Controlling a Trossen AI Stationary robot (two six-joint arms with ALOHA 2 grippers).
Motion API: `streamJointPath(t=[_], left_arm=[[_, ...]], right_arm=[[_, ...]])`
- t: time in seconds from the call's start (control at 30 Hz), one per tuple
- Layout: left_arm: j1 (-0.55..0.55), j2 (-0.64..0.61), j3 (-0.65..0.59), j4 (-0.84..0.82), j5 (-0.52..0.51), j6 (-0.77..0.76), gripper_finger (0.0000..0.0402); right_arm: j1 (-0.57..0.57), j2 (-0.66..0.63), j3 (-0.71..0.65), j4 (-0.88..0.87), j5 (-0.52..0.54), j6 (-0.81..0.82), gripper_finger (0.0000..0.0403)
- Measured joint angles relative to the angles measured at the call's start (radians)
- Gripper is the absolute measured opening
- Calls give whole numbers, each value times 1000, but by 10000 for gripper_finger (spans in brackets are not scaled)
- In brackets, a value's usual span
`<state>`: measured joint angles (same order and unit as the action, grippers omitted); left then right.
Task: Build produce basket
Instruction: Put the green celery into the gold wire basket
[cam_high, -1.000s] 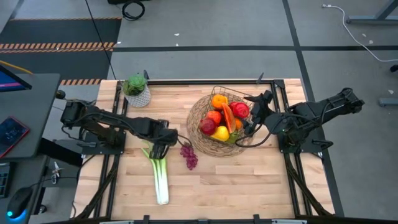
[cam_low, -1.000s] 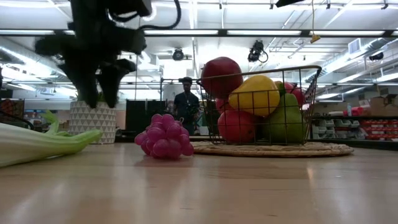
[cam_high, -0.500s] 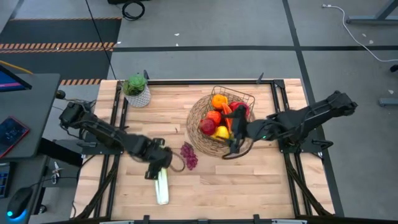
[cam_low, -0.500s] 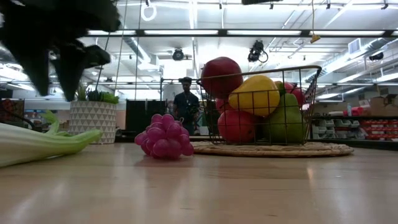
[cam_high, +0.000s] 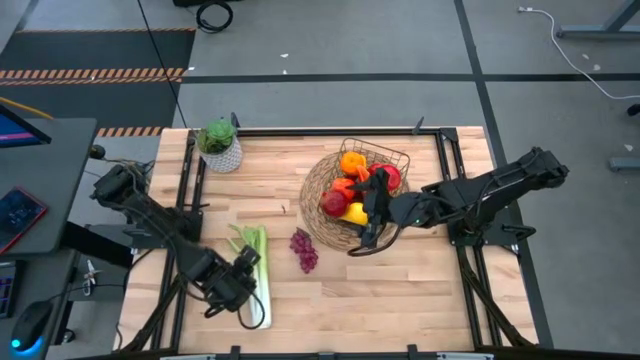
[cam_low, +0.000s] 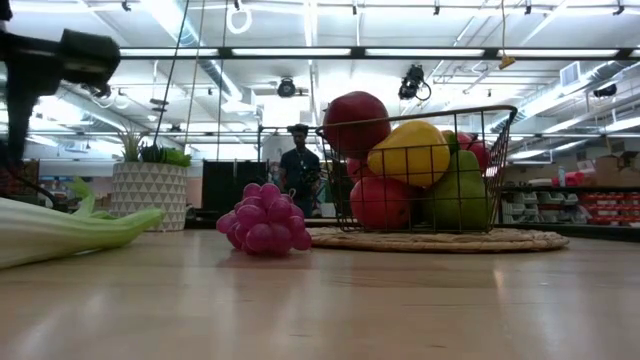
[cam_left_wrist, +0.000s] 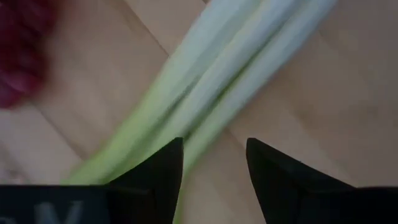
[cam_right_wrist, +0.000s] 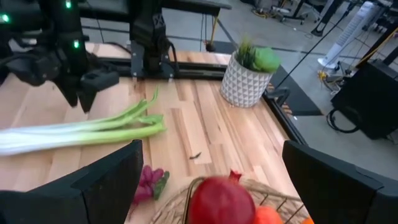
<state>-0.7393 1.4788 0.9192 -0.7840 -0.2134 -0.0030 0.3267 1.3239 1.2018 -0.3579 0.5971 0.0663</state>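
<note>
Left end effector (cam_high: 243, 283) hangs beside the middle of the leek (cam_high: 258, 275), its fingers (cam_left_wrist: 155, 171) part open with a clear gap, holding nothing. In the left wrist view the stalk runs slantwise ahead of the fingers, not between them; I cannot tell whether either fingertip touches it.

Risk: if I close from here, the fingers may catch only one edge of the stalk and roll or skid it across the surface (cam_high: 400, 285). The leek is long; gripped near one end it would likely droop and swing, and could foul the rim on the way in.

Right end effector (cam_high: 368, 215) is wide open and empty, poised over the near side of the basket (cam_high: 322, 180), close to the fruit; it could knock that fruit or crowd my approach.

Basket sits right of centre, already holding apples, oranges and a lemon. Grapes (cam_high: 303, 250) lie loose between leek and basket.
</note>
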Motion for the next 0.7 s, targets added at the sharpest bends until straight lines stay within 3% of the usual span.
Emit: streamJointPath(t=[0.13,0.4,0.7], left_arm=[[-23,11,-14,55,-86,94,196],[-47,98,-15,123,-90,284,219],[-70,167,-15,184,-126,390,210]], right_arm=[[0,0,5,18,0,-18,389],[0,0,5,17,-4,-15,389],[0,0,5,21,-7,2,389]])
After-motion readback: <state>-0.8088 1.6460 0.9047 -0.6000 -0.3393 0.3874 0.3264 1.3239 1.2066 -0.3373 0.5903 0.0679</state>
